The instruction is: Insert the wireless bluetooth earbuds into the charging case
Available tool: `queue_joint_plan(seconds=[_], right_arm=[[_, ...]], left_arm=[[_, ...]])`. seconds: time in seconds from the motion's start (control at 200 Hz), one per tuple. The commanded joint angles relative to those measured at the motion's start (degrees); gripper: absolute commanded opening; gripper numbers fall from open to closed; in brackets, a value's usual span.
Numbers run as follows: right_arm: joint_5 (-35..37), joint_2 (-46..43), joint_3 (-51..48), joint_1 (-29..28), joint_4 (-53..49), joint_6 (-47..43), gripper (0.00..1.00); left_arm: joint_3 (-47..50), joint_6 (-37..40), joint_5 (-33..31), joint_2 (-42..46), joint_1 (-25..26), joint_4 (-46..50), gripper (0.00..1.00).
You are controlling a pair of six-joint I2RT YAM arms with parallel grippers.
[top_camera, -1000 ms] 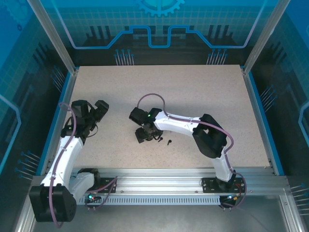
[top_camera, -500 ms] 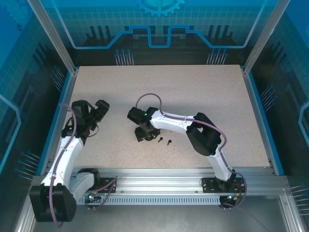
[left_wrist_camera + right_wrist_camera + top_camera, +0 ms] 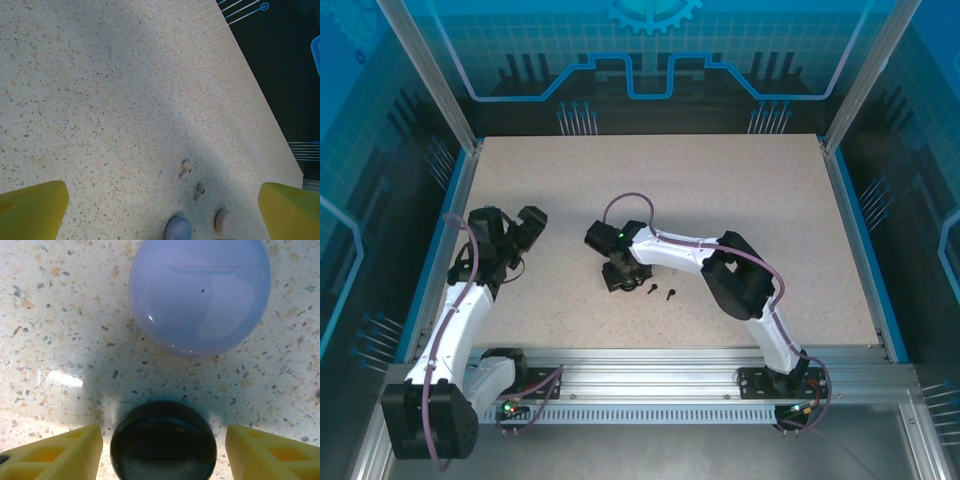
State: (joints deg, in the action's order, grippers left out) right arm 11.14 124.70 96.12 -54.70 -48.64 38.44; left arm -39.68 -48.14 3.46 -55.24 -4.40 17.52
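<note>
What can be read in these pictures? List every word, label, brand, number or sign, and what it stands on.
No readable text in any view.
purple case: plain, with one tiny dark dot and no lettering.
black case: glossy, with no marking to be seen.
back panel: a gear emblem and circuit lines, which are drawings, not words.

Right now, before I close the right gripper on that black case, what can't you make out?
- Right wrist view: the black case is cut off by the bottom edge.
- Right wrist view: the purple case is cropped by the top edge.
- Top view: the right gripper covers both cases.
- Top view: the black earbuds are too small to tell their orientation.
</note>
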Motion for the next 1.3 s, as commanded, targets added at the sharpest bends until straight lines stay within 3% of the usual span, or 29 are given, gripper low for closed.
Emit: queue_joint_plan(seconds=[0.0, 0.225, 0.445, 0.775, 1.0, 1.296], right_arm=[[0.4, 2.0, 1.4, 0.6, -1.6, 0.7, 0.65], [-0.1, 3.2, 1.7, 0.6, -1.4, 0.6, 0.61], [-0.4, 2.6, 1.2, 0.0, -1.4, 0.9, 0.48], [0.1, -7.1, -1.8, -1.2, -1.5, 4.2, 0.44], [1.0, -14.1, 2.1, 0.9, -2.3, 8.4, 0.44], [-1.2, -16.0, 7.6, 8.9, -1.8, 23.7, 0.45]], left_arm=[[0.7, -0.6, 1.5, 0.0, -0.5, -1.1, 0.99], [0.5, -0.7, 1.8, -0.4, -0.5, -1.4, 0.99], [0.7, -0.9, 2.7, -0.2, -0.5, -0.8, 0.99], [1.9, -6.2, 6.2, 2.2, -0.4, 0.7, 0.99], [6.4, -5.0, 13.9, 3.8, 0.6, -11.3, 0.99], [15.8, -6.1, 15.7, 4.3, 6.5, -31.1, 0.99]])
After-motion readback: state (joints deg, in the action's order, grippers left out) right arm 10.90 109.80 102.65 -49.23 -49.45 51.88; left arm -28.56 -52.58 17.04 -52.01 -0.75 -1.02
